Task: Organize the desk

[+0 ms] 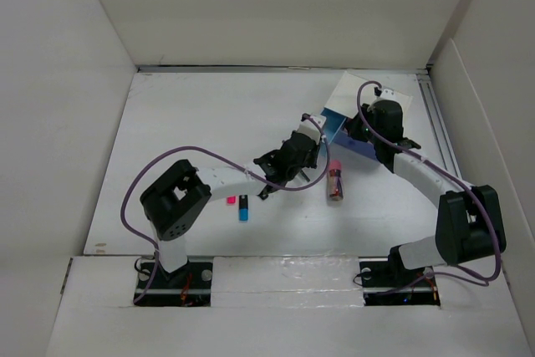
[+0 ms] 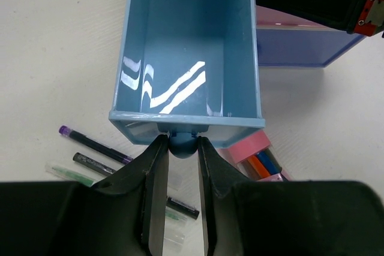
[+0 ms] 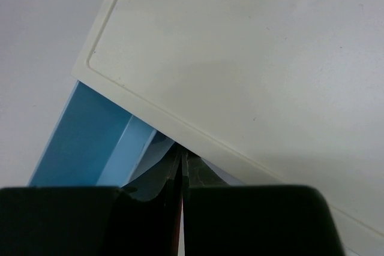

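As viewed from the top external camera, the white surface (image 1: 201, 114) lay between white side panels (image 1: 58, 106). It carried a white box (image 1: 347, 94) at its right rear, with a blue drawer (image 1: 338, 125) pulled out. From the left wrist, the left end effector (image 2: 182, 141) was seen clamped narrowly on the drawer's knob (image 2: 182, 147), with pens (image 2: 96, 146) beside it. From the right wrist, the right end effector (image 3: 182, 175) was seen with its fingers pressed together at the box's edge.

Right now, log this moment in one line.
left gripper: shut on round blue knob | blue plastic drawer: open, empty | right gripper: shut, at white box
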Motion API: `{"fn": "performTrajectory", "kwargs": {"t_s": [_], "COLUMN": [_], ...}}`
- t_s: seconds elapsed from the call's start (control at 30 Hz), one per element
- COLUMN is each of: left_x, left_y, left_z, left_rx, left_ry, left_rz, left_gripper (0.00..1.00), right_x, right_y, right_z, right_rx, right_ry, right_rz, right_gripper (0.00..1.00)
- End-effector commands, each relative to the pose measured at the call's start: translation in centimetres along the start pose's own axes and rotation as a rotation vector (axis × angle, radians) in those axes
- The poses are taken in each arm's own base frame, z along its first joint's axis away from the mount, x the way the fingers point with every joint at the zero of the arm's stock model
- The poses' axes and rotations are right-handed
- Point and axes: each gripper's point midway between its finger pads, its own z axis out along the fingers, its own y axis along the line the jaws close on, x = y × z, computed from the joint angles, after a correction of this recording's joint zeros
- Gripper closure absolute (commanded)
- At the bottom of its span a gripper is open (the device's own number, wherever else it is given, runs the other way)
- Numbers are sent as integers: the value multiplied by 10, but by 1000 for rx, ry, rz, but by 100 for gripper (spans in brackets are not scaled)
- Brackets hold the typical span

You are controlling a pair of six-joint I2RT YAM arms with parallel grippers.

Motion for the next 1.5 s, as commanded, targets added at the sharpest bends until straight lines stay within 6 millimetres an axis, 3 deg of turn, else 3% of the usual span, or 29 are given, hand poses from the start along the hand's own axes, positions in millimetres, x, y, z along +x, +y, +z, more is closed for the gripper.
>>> {"fn": "performTrajectory", "kwargs": {"t_s": [0.0,0.07,0.3,0.43,0.53,0.6,0.63,0.7,0.8,0.9,1.03,1.17,1.47], "left_x": [-24,-25,-32,-48,-51,-44,-27,-17,17,44,68,70,75], "left_y": [2,5,13,17,10,-3,-16,-35,-64,-86,-99,-105,-84], "left_z": [-16,-18,-32,-54,-73,-84,-90,-96,-103,-101,-77,-62,-35], "left_rx": [-18,-33,-63,-75,-82,-78,-56,-18,-17,-19,-44,-71,-152], "left_ry": [-44,-43,-55,-96,-111,-104,-66,-50,4,30,80,77,97], "left_rz": [-26,-29,-56,-79,-86,-90,-101,-127,-175,-240,-227,-209,-174], "left_gripper": [85,72,54,51,54,55,56,56,56,53,44,42,41], "right_x": [-62,-59,-54,-58,-55,-54,-55,-55,-50,-48,-53,-46,-45], "right_y": [5,9,10,16,24,28,29,34,41,42,40,34,36], "right_z": [-3,-4,-4,-14,-20,-29,-35,-43,-59,-76,-102,-120,-141], "right_rx": [-3,-9,-5,-17,-35,-44,-48,-62,-84,-98,-96,-90,-127], "right_ry": [-193,-188,-177,-193,-186,-190,-194,-200,-203,-216,-252,-243,-262], "right_rz": [14,10,13,10,5,1,1,-3,-11,-21,-40,-49,-62], "right_gripper": [94,93,91,85,78,74,71,69,62,57,49,42,39]}}
